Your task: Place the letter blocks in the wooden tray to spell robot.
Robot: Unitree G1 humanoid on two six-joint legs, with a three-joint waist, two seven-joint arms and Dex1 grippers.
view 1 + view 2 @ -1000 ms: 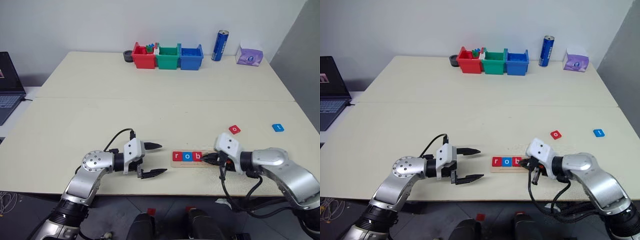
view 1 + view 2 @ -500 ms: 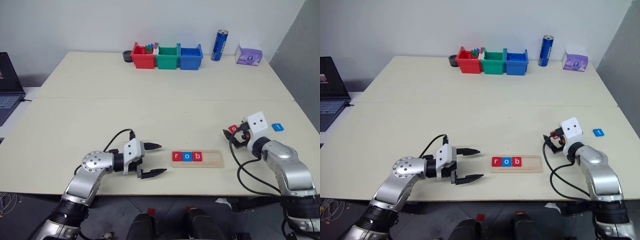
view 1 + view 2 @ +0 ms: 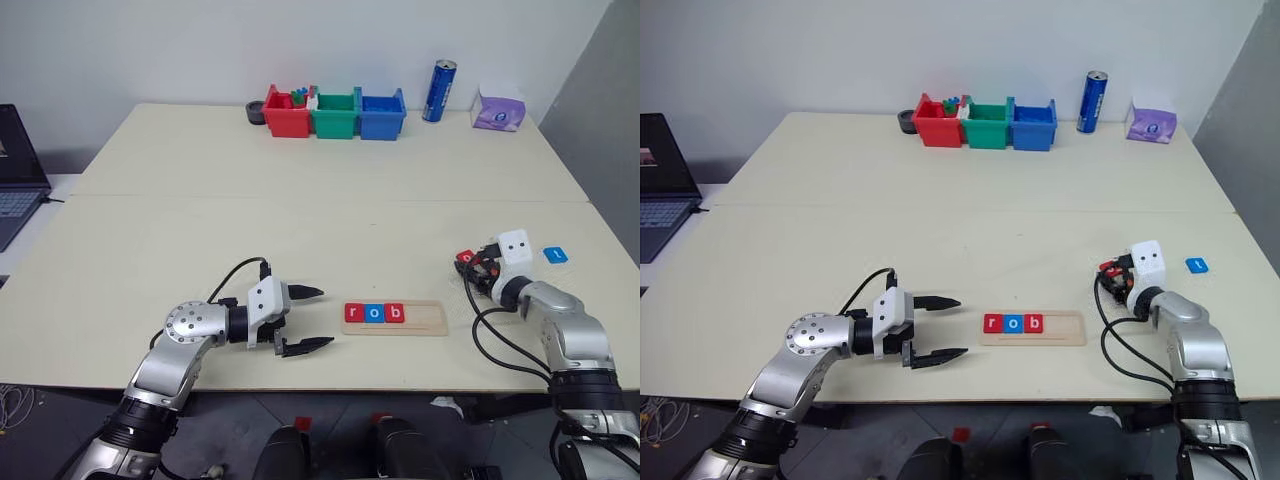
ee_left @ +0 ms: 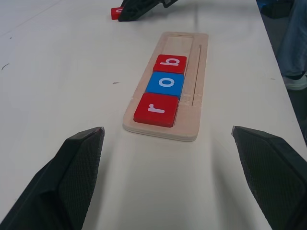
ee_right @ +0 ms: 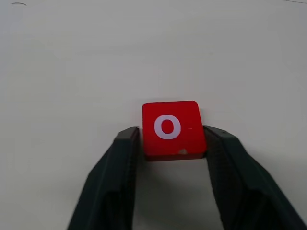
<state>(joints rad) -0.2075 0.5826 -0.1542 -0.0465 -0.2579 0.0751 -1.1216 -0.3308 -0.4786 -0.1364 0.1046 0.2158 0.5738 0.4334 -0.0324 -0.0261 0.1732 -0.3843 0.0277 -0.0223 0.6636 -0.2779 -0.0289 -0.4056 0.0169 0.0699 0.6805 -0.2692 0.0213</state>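
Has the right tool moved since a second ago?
Yes. The right tool has left the wooden tray's right end and gone away from the robot and rightward, now flanking the red o block.

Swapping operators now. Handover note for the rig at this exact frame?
Left gripper: open, holding nothing, hovering just left of the wooden tray.
Right gripper: fingers on both sides of the red "o" block, which lies on the table; a firm grip can't be confirmed.
Done: red "r" block, blue "o" block and red "b" block sit in the tray in that order, filling its left part.
Left: the red "o" goes next to the "b", then the blue "t" block, lying on the table further right, goes in the last slot.
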